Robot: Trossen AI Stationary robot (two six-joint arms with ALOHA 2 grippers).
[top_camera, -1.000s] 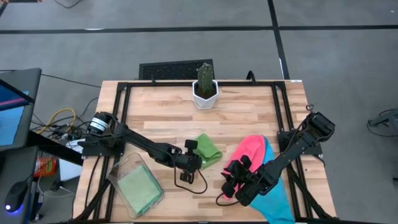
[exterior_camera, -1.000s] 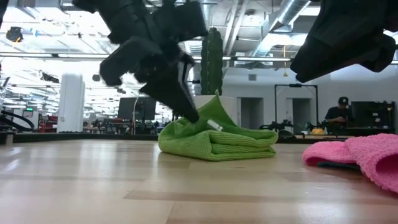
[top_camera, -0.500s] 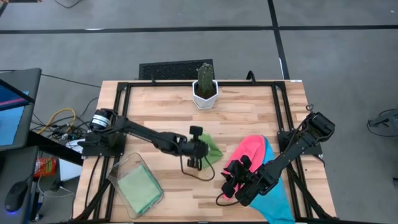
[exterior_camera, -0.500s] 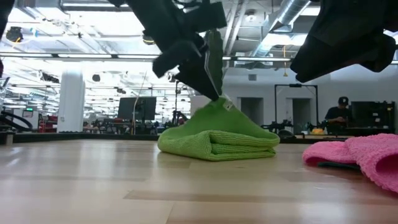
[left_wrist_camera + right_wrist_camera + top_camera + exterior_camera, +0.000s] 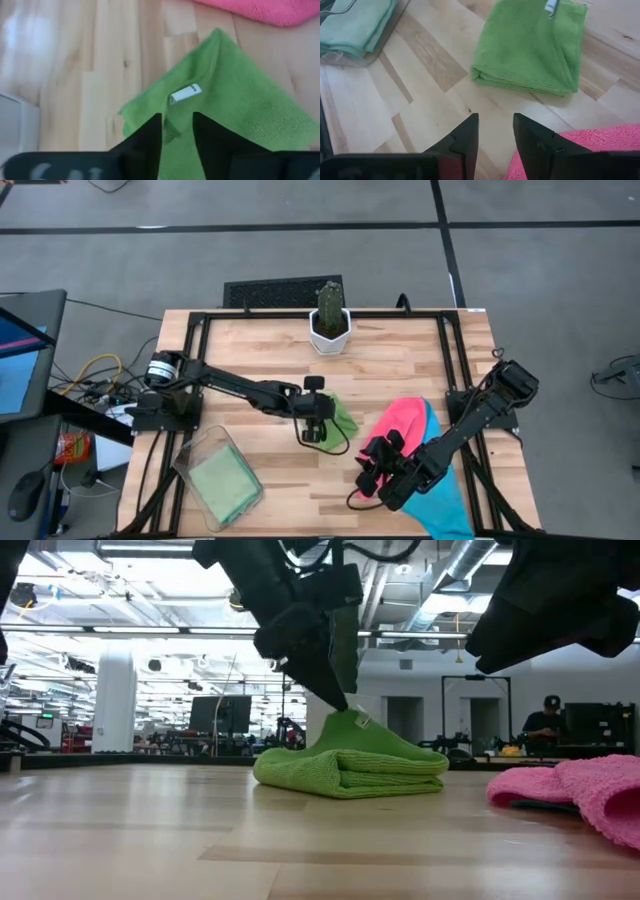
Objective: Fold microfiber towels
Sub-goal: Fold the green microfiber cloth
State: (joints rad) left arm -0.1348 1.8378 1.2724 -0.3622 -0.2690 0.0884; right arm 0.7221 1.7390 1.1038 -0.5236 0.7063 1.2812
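- The table is showing light wood boards with a smooth, slightly shiny top.
- The green towel is looking like soft, fuzzy cloth with no shine, and a small white tag is sticking out of it.
- The pink towel is looking fluffy and matt too.
- The clear bin is looking like see-through plastic.
- The cactus pot is looking white, smooth and a bit shiny.
- The left gripper is showing dark, smooth, hard fingers, like plastic.
- The table frame is looking like black metal bars.
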